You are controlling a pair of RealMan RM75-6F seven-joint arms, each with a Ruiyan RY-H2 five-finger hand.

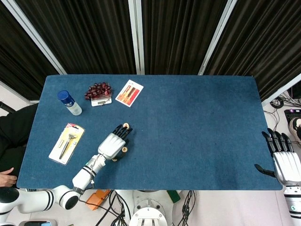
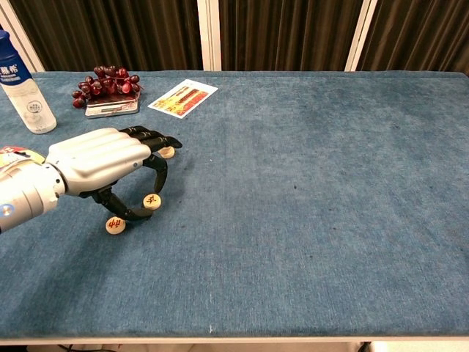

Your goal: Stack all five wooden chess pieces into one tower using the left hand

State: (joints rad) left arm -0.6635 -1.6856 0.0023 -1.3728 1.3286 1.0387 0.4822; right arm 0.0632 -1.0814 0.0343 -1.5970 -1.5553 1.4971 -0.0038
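Three round wooden chess pieces show in the chest view: one (image 2: 152,200) under my left hand's curved fingers, one (image 2: 115,225) nearer the front by the thumb, one (image 2: 167,152) just past the fingertips. My left hand (image 2: 101,167) hovers low over them, palm down. Its thumb tip lies beside the middle piece and a finger (image 2: 160,173) arches above it; the piece lies flat on the cloth. In the head view the left hand (image 1: 111,145) partly hides one piece; another shows at its fingertips and a third beside the palm. My right hand (image 1: 285,161) rests off the table's right edge, fingers spread.
At the back left stand a blue-capped bottle (image 2: 22,95), grapes (image 2: 106,81) on a small scale (image 2: 111,108) and a printed card (image 2: 182,97). A packaged tool (image 1: 67,143) lies left of my left hand. The blue cloth table (image 1: 197,127) stretches to the right.
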